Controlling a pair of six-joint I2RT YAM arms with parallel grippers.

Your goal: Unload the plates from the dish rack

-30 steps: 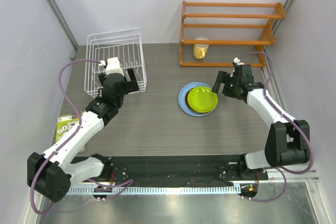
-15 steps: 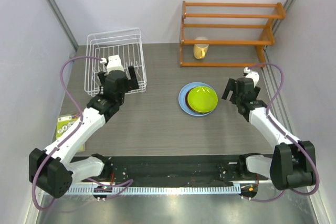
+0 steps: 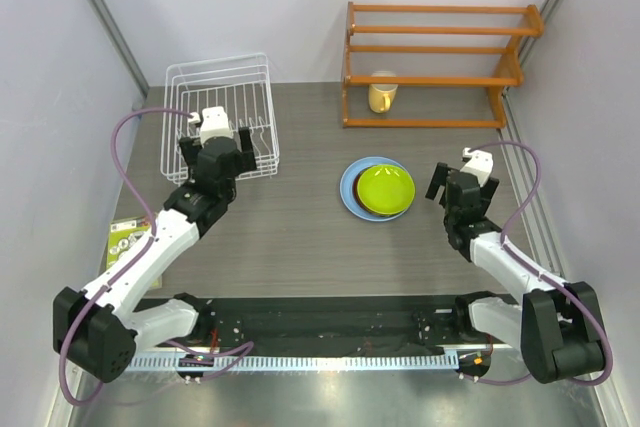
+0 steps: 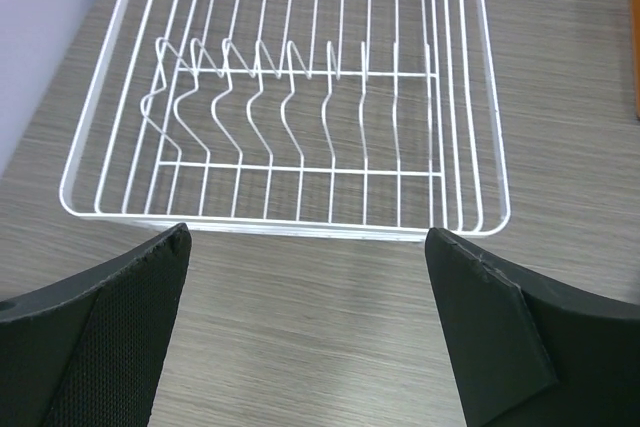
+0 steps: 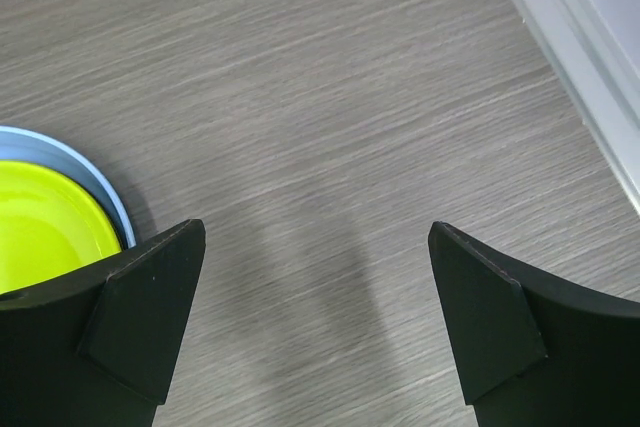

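The white wire dish rack (image 3: 219, 115) stands at the back left and holds no plates; its prongs show bare in the left wrist view (image 4: 290, 97). A stack of plates lies mid-table: the lime green plate (image 3: 386, 188) on top, the light blue plate (image 3: 348, 190) at the bottom. The dark red plate's rim shows between them; the amber plate is hidden. In the right wrist view the green plate (image 5: 40, 227) and blue rim (image 5: 95, 182) show at the left. My left gripper (image 3: 222, 144) is open and empty just in front of the rack. My right gripper (image 3: 457, 178) is open and empty to the right of the stack.
An orange wooden slatted shelf (image 3: 432, 62) stands at the back right with a yellow mug (image 3: 381, 94) on its lowest level. A green card (image 3: 124, 240) lies at the left table edge. A metal rail (image 5: 570, 57) runs along the right edge.
My right gripper has drawn back from the plate stack toward the near right. My left gripper has shifted slightly in front of the rack.
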